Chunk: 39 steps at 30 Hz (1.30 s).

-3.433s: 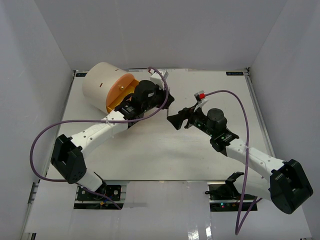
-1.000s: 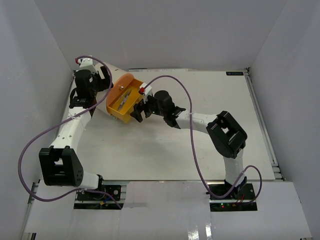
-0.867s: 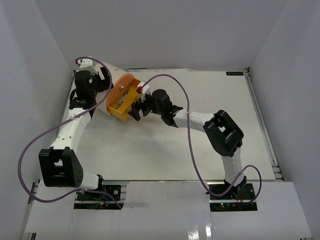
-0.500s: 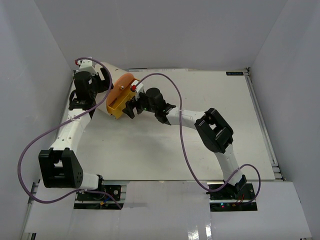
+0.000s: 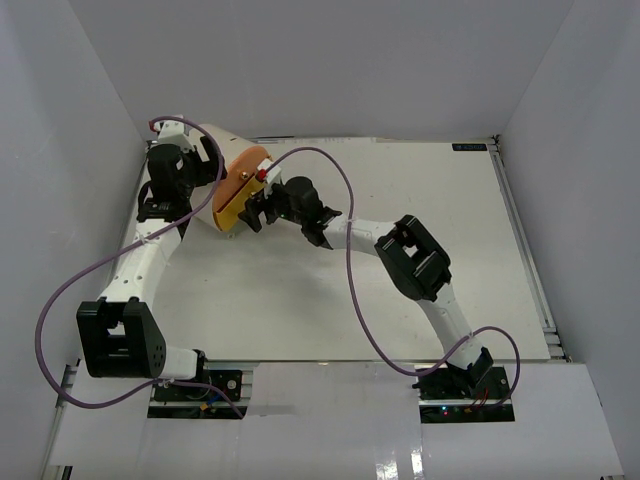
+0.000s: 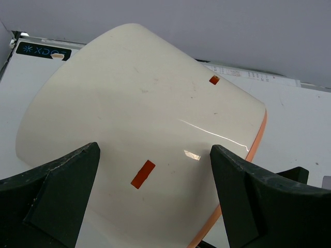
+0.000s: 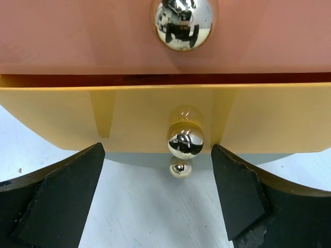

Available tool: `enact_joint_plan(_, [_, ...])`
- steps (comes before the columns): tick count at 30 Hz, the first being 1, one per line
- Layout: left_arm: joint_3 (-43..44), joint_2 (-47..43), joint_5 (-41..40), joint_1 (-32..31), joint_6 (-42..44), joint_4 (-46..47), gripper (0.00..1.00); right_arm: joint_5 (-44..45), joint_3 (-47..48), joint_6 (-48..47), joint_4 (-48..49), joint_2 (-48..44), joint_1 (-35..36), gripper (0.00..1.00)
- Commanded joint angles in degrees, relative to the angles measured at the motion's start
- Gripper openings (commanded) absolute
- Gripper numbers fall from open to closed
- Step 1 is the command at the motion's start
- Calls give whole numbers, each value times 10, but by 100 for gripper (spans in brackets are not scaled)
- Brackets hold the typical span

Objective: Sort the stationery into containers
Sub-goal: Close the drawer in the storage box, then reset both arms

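The cream cylindrical organizer lies on its side at the table's back left, its orange-pink face turned toward the right. In the left wrist view my left gripper is open, its fingers held above the cream body without closing on it. My right gripper is open at the face. Its fingers flank the brass knob of the yellow drawer, which sits almost fully pushed in under the pink drawer and its own knob. The stationery is hidden.
The white table is walled by white panels on the left, back and right. Purple cables loop above both arms. The right arm stretches across the table's middle toward the organizer.
My right gripper moved left against the yellow drawer, which slid from wide open, with pens showing, to almost shut. My left gripper opened and moved left to above the cream body.
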Motion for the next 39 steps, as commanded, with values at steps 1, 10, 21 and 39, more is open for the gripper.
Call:
enact_joint_plan(1, [-18,-9,51,-1,-24,-47,98,27,27,4,64,5,4,90])
enact_joint_plan(10, [-22,-9,60,3,-32,-43,98,74,31,11,106,14,10,90])
enact_joint_plan(21, [-25,-17,66,9,-40,-36,98,89,1,0,112,-13,15,90])
enact_joint_plan(39, [11,-82,62,18,-34,-65,98,415,-368,-158,-33,-480,6,90])
